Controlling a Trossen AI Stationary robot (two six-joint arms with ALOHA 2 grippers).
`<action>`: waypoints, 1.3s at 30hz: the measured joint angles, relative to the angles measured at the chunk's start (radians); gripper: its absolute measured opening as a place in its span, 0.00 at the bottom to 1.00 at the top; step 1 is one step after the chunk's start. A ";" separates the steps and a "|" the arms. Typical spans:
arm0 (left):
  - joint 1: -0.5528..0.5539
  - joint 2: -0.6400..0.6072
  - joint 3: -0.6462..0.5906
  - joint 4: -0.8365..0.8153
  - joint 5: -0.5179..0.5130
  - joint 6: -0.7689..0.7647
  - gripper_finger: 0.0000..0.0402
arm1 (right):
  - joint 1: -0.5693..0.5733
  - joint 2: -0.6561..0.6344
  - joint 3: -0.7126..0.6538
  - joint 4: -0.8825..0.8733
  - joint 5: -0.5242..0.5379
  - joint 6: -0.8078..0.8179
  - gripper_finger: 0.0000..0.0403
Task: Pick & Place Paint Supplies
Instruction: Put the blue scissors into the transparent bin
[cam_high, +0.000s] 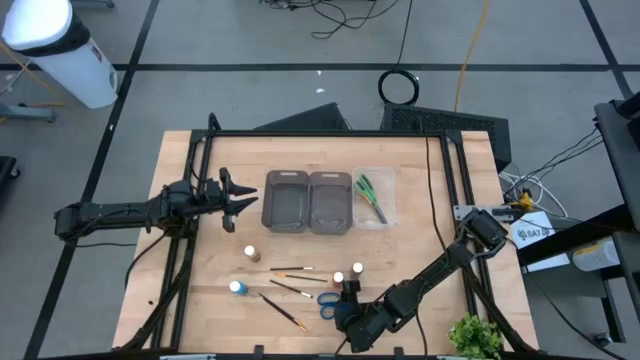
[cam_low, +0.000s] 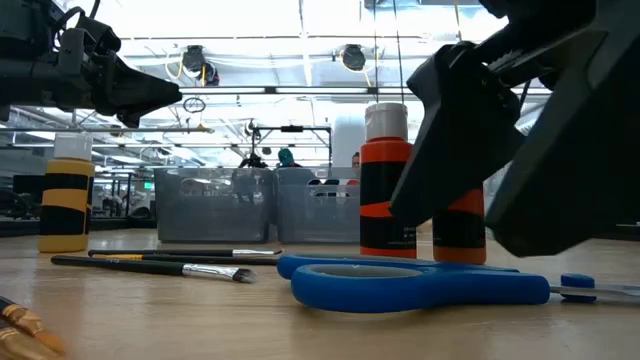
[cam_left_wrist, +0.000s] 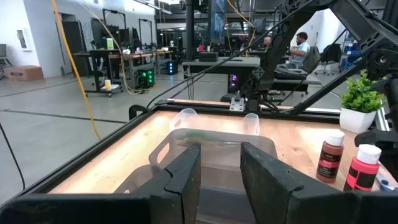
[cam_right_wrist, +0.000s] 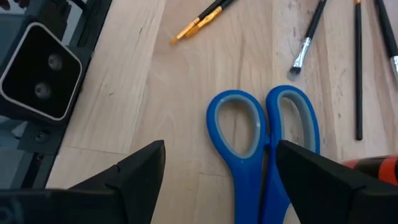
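From above, on the wooden table (cam_high: 200, 300), two grey trays (cam_high: 308, 201) are seen side by side at centre, with a clear tray (cam_high: 388, 205) touching the right one; green scissors (cam_high: 368, 192) lie inside the clear tray. The left gripper (cam_high: 240, 197) is held just beside the left grey tray, fingers spread apart. The brown bottle (cam_high: 251, 254) stands below the trays, the blue bottle (cam_high: 237, 288) nearer the front edge. The orange bottle (cam_high: 339, 278) and white-capped bottle (cam_high: 357, 270) stand close together. Brushes (cam_high: 290, 271) are scattered between the bottles. Blue scissors (cam_high: 328, 303) lie near the front edge, with the right gripper (cam_high: 349, 292) positioned right at them, beside the orange bottle.

Low view: blue scissors (cam_low: 400, 278) are seen flat in the foreground, the orange bottle (cam_low: 386, 180) upright behind them, the right gripper (cam_low: 520, 150) hanging above the handles. Two brushes (cam_low: 150, 262) lie to the left; the brown bottle (cam_low: 66, 195) is further left. The left gripper (cam_low: 120, 85) is seen raised at top left.

Left wrist view: fingers (cam_left_wrist: 186, 180) are held apart, aimed at a grey tray (cam_left_wrist: 217, 146). Two bottles (cam_left_wrist: 329, 155) are visible to the side.

Right wrist view: fingers (cam_right_wrist: 140, 171) are wide apart, straddling the blue scissors' handle loops (cam_right_wrist: 261, 130) without contact. Brushes (cam_right_wrist: 308, 43) lie beyond.
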 joint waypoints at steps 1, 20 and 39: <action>0.000 0.000 0.000 0.000 0.000 0.000 0.31 | 0.000 0.000 0.000 0.000 -0.001 0.004 0.70; 0.000 0.000 0.000 0.000 0.000 0.000 0.31 | 0.006 0.046 0.005 -0.171 -0.073 0.152 0.67; 0.000 0.000 0.000 0.000 0.000 0.000 0.31 | 0.006 0.050 0.001 -0.271 -0.129 0.164 0.18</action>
